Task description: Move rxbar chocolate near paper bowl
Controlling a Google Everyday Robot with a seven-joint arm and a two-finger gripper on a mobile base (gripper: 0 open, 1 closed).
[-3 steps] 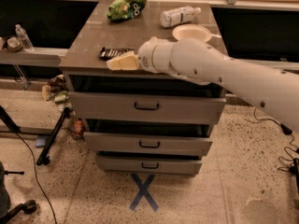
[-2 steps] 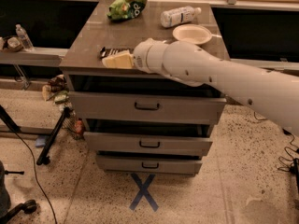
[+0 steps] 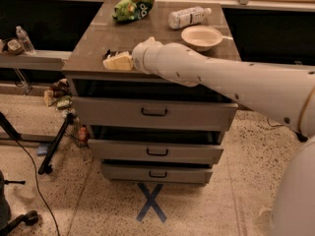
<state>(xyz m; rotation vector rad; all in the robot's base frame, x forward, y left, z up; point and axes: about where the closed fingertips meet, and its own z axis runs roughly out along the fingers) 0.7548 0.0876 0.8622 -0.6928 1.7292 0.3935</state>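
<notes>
Work seemed to be at the grab step: the tool sat low at the front left of the worktop, right by the bar. Only a thin dark edge of the bar showed, peeking out just behind the tool's pale tip, so the two looked to be touching or very close. Whether the tool was clenched on the bar or loose, I could not tell. The bar lay flat near the front left corner. The bowl sat well apart from it, toward the back right, so the bar was not yet near it. A bottle lay just behind the bowl, and a green bag lay at the back, more to the left. My guess was that the next move called for a firm hold on the bar, then a small lift and a carry to the right and back, to set it down beside the bowl without bumping it. The bar was thin and flat, so it could slip out or get pushed off the front edge.
</notes>
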